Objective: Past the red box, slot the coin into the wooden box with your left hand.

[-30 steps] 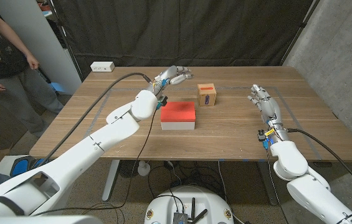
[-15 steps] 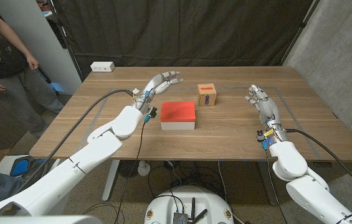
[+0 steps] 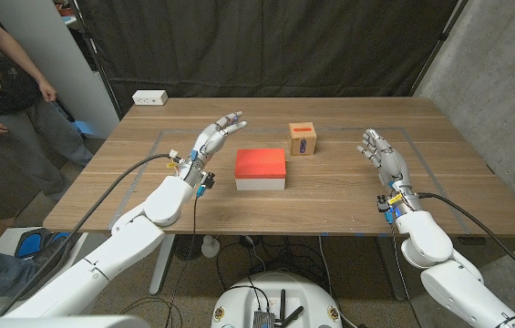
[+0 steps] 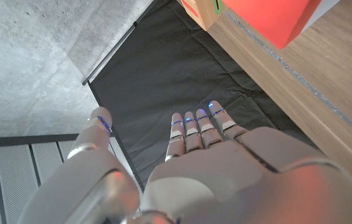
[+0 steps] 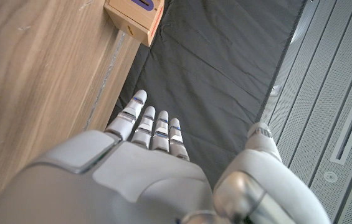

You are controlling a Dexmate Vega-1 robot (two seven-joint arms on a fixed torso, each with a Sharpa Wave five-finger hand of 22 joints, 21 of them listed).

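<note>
The red box (image 3: 261, 169) sits just to the inner side of the left hand (image 3: 210, 143), between it and the wooden box (image 3: 303, 139), which stands farther off beyond the red one. Left hand hangs over the wooden table (image 3: 348, 196), fingers straight and apart, holding nothing. Open tabletop lies ahead of it toward the far edge. The wooden box's blue slot runs up and down. Right hand (image 3: 381, 153) has its fingers spread, empty, well apart from the wooden box. A person (image 3: 2, 100) stands beyond the table's left corner.
</note>
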